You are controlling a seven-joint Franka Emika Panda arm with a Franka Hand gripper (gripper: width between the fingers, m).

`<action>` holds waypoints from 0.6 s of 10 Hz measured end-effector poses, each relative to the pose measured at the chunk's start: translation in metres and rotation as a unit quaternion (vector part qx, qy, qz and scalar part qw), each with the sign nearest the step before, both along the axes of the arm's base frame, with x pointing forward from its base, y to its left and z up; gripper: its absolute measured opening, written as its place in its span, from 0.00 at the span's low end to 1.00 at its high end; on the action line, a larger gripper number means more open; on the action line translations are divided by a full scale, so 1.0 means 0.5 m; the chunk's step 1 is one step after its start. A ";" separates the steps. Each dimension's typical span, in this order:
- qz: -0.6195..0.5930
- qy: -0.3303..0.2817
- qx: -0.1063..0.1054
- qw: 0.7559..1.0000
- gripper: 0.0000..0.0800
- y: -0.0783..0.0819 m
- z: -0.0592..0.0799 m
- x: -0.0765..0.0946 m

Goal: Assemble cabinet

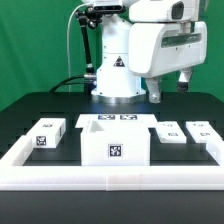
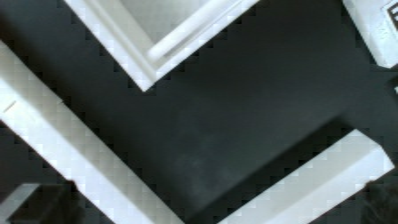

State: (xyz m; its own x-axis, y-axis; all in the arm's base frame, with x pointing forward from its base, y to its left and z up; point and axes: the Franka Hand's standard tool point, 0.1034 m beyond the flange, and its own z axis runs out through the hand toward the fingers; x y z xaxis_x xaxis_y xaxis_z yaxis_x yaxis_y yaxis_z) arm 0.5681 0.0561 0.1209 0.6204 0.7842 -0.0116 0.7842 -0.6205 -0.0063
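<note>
The cabinet body [image 1: 115,142] is a white box with an open top and one black-and-white tag on its front. It stands at the middle of the black table. My gripper [image 1: 170,88] hangs high above the table toward the exterior view's right, well apart from the body, with its fingers spread and nothing between them. In the wrist view my gripper [image 2: 205,212] looks down on black table; only dark finger edges [image 2: 25,204] show at the corners. A white angled corner [image 2: 157,45] lies ahead; I cannot tell which part it belongs to.
Three white tagged parts lie on the table: one [image 1: 46,136] at the exterior view's left, two [image 1: 168,132] [image 1: 201,130] at its right. The marker board [image 1: 116,118] lies behind the body. A low white rim [image 1: 110,178] runs along the front and sides of the work area. The arm's base [image 1: 116,75] stands behind.
</note>
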 end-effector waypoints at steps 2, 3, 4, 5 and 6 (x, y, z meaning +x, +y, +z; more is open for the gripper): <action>0.000 0.000 0.000 1.000 1.00 0.000 0.000 0.000; 0.000 0.000 0.000 1.000 1.00 0.000 0.000 0.000; 0.000 0.000 0.000 1.000 1.00 0.000 0.000 0.000; 0.000 0.000 0.000 1.000 1.00 0.000 0.000 0.000; 0.000 0.000 0.000 1.000 1.00 0.000 0.000 0.000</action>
